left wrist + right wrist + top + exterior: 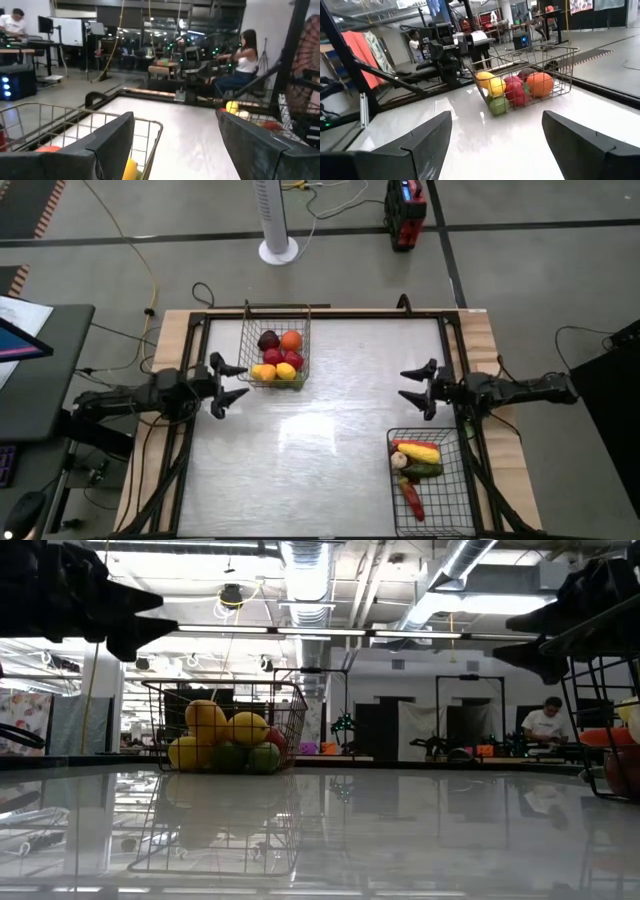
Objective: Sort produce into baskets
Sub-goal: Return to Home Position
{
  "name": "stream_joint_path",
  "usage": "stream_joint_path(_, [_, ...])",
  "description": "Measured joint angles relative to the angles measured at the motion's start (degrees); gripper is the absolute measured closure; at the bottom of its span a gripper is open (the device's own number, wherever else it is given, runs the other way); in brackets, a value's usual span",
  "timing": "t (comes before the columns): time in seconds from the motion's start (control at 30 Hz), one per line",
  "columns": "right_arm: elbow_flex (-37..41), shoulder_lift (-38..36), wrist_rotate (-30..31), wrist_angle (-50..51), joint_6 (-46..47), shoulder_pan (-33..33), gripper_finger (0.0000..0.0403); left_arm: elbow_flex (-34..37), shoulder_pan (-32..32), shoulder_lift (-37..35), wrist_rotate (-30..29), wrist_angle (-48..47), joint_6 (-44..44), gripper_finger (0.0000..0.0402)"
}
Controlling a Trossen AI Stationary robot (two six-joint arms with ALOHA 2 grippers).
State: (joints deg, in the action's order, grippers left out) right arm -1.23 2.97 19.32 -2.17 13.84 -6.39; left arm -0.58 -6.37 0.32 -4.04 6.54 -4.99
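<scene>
Clearest from above: corn (418, 450) with long green and red pieces in dark basket (455, 490) at 5 o'clock. Shown only low and from right wrist: green ball (499, 105) beneath yellow, red and orange rounds in silvery basket (246, 345) at 11. At 9 left gripper (228, 385), at 3 right gripper (418, 390), both spread wide, empty.

Between the two sets of jaws a glossy, mirror-smooth table top (330, 430) with a bare wooden edge (476, 330) was seen, and just beside the left gripper's (245, 380) jaws a thin metal-wire basket (244, 340) of smooth, shiny produce (291, 340).
</scene>
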Motion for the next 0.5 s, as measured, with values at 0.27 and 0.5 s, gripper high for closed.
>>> stream_joint_path(0.27, [0.02,1.20,0.07,-0.15,0.09,0.04,0.0065,0.00,0.00,0.17,-0.33,-2.37,-7.95,0.0123])
stream_joint_path(0.5, [0.02,1.15,0.10,-0.09,0.20,0.04,0.0065,0.02,0.00,0.45,-0.23,-4.33,-11.74,0.0123])
